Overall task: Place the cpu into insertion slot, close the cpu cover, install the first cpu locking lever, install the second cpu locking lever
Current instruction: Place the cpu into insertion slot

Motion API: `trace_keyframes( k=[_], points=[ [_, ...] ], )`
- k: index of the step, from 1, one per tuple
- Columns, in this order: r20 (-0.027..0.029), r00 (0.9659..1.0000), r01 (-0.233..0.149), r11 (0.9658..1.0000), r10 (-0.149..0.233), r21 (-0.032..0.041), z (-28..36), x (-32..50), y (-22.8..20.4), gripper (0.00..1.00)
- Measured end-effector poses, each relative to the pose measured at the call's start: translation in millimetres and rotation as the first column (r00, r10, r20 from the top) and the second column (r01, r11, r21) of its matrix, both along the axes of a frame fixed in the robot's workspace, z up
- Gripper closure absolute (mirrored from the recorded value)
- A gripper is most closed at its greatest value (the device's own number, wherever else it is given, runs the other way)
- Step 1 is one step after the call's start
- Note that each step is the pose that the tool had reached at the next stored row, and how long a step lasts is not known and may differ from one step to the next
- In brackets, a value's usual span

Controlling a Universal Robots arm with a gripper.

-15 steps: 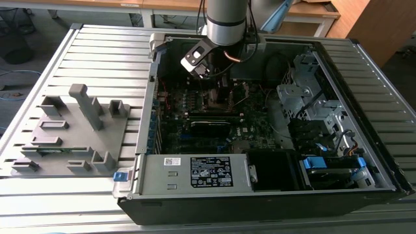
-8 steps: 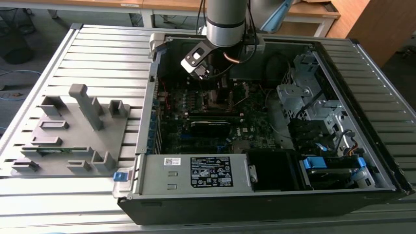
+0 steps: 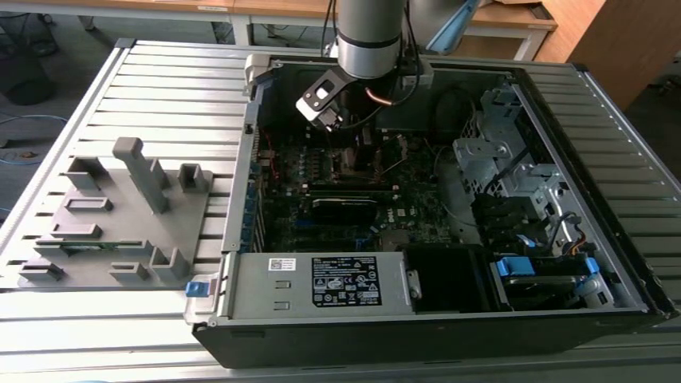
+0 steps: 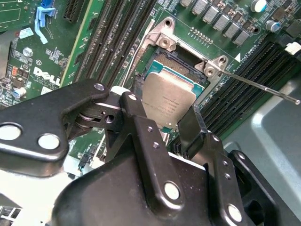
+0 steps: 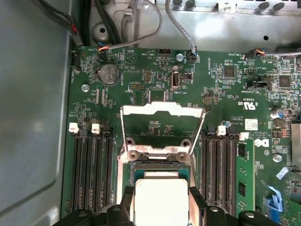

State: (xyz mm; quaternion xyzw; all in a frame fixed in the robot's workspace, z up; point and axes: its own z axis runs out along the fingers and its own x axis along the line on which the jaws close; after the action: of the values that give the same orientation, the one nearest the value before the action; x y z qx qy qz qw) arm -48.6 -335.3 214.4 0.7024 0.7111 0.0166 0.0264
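While I watch from the console, the exterior view's left holds a grey fixture tray (image 3: 117,215) on the slatted table (image 3: 171,88), well apart from the work. Beside it toward the exterior view's right lies the open case (image 3: 426,327), and the arm (image 3: 368,40) comes down into it so that the gripper (image 3: 340,112) hangs over the motherboard (image 3: 319,215); further right sit the drive bays (image 3: 500,167). In both wrist views the fingers (image 5: 195,205) stand narrowly parted, one on each of two opposite edges of the cpu (image 5: 160,200), and I judge that they have it pinched between them. The relation that matters is this: the cpu sits right between the fingertips, directly over the slot (image 5: 160,166), whose dark centre shows just beyond the chip's far edge. Its edges look square with the slot's rim, so I read the approach as straight down with no twist. Whether the chip already touches the slot I cannot tell. The cover (image 5: 162,109) stands flipped back on its hinge, clear of the slot, with bare board showing through its window. In the second wrist view a lever (image 4: 258,87) juts out unlatched from the slot's corner. Memory slots (image 5: 91,174) flank the socket on both sides.
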Motion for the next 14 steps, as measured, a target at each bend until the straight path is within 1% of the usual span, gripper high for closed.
trace_keyframes(
  k=[2,7,11,14],
  points=[
    [0.0,1.0,0.0,1.0,0.0,-0.0001,-1.1,0.0,0.0,0.46],
    [-0.0002,1.0,0.0,1.0,0.0,-0.0003,-1.2,0.0,0.0,0.46],
    [0.0,1.0,0.0,1.0,0.0,-0.0001,-3.6,0.0,0.0,0.46],
    [-0.0002,1.0,0.0,1.0,0.0,-0.0003,-4.1,0.0,-0.1,0.46]
  ],
)
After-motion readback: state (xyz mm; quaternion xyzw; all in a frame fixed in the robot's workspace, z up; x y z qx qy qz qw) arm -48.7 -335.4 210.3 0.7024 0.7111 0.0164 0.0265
